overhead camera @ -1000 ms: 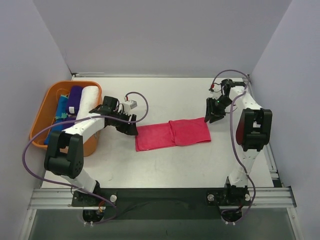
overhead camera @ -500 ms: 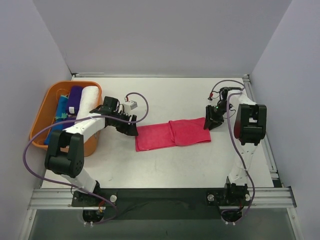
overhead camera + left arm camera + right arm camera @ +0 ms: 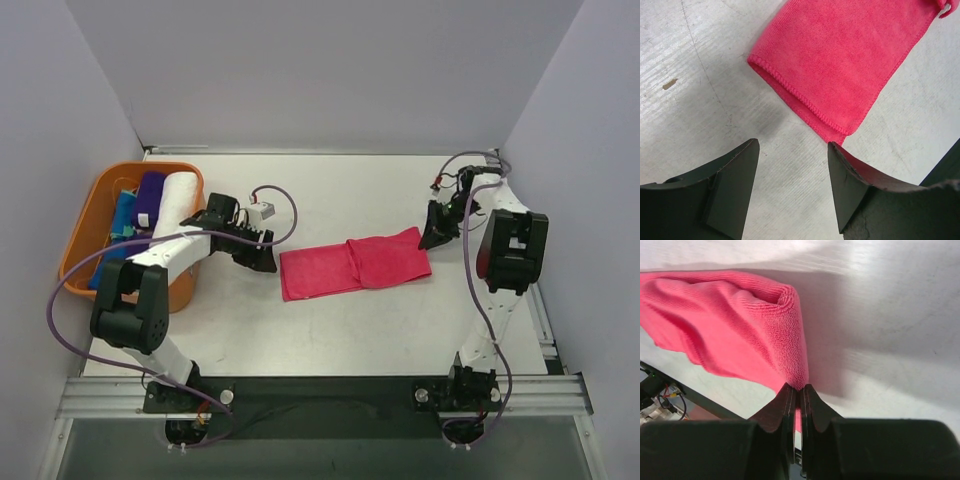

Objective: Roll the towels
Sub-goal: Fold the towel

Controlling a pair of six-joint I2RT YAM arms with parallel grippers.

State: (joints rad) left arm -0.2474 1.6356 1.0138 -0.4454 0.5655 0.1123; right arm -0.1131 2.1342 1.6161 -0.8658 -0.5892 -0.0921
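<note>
R gripper (image 3: 799,390) is pinching the far-right corner of the hot pink towel (image 3: 355,265), raising it off the table (image 3: 330,330). Towel's lying further right vs a sec ago. L gripper (image 3: 792,146) is hovering spread by its left end.

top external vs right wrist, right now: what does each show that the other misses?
Only top external: the whole pink towel lying along the table, the left hand open just off its left end, and the orange basket with rolled towels inside.
Only right wrist: the right hand shut on the towel's edge, with the fabric bunched into a raised fold beyond the fingertips.
Both: the right hand at the pink towel's right end, and bare table around it.
</note>
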